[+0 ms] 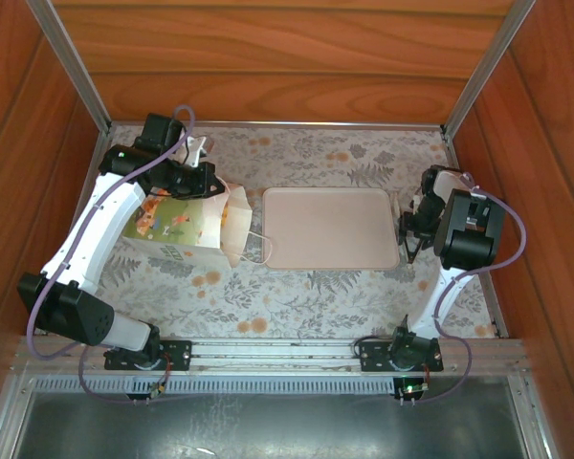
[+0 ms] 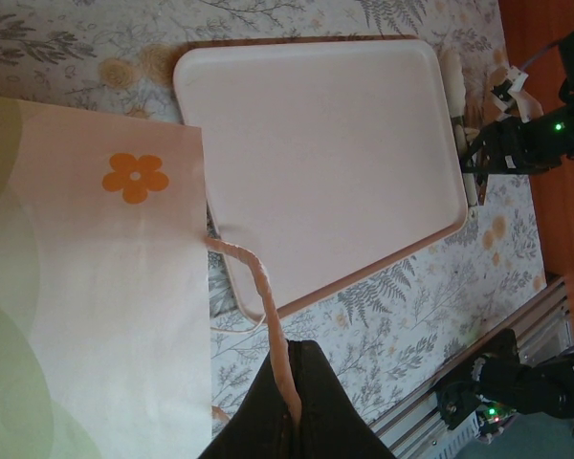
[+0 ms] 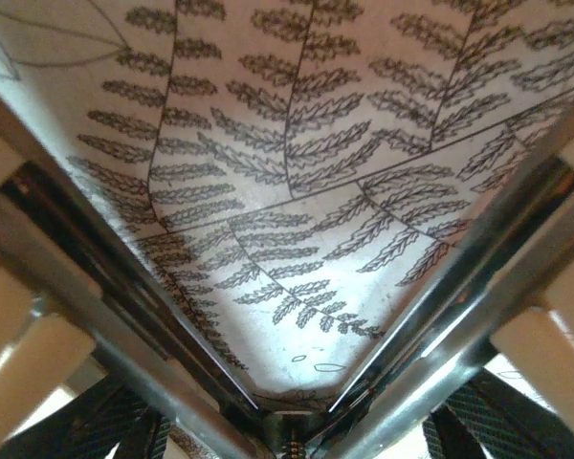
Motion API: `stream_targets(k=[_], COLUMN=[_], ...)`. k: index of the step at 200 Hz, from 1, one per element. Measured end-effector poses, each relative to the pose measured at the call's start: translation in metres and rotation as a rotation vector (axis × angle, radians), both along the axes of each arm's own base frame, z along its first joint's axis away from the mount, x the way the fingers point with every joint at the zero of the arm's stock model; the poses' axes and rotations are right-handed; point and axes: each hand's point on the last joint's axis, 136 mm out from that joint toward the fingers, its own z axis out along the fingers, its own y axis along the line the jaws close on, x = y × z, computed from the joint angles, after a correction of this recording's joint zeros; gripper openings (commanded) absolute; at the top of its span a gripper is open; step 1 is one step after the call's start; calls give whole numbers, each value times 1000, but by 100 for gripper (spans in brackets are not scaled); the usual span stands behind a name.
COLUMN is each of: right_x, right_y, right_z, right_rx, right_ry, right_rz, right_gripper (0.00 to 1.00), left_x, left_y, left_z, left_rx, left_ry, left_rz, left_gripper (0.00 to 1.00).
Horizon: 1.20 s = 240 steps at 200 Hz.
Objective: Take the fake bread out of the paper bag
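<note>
The cream paper bag with its green print lies on the left of the table, its mouth toward the middle. In the left wrist view the bag shows an orange flower, and one pale cord handle runs from its edge into my left gripper, which is shut on that cord. From above, the left gripper sits at the bag's far top corner. My right gripper hangs open just right of the tray, and between its spread fingers lies only fern-patterned cloth. The fake bread is hidden.
A flat pinkish-beige tray lies in the middle of the table, bare, its near corner by the bag's mouth. A second cord handle trails on the cloth. Wooden walls enclose the table on three sides.
</note>
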Motion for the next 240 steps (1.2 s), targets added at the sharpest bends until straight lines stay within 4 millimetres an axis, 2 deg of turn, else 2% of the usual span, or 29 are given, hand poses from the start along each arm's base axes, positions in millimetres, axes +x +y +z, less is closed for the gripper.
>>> stream_targets(k=[30,49,61,81,87,106,149,168,208,223,240], right_x=[2,13,22,33,35,44,36,32,26,24,17], right_y=[0,0,1,4,6,10,19,23,49,68,97], right_z=[1,5,16,50,59,86,109,127,185,205,218], right_rx=[-1,2,4,15,21,43,77,88,202,283,373], right_ry=[-10,-70,-129,-239,-265,-346,-378,-418,-593,-662,-696], right_rz=[2,-3,-5,-8,-6,-5,-6,-10,-20,-8,34], right_gripper=[59,54,50,47,43,43,43,44,44,44,44], left_x=[0,0,0,0,0,0,1,1,3,3,2], left_y=[0,0,0,0,0,0,1,2,5,9,13], left_z=[0,0,0,0,0,0,-1,-1,-1,2,7], left_rx=[0,0,1,1,1,1,7,11,31,45,58], left_ry=[0,-1,0,-1,-1,-1,-3,-4,-19,-37,-64], left_rz=[0,0,1,1,1,1,5,7,18,28,39], left_gripper=[5,5,5,5,5,5,5,5,5,5,5])
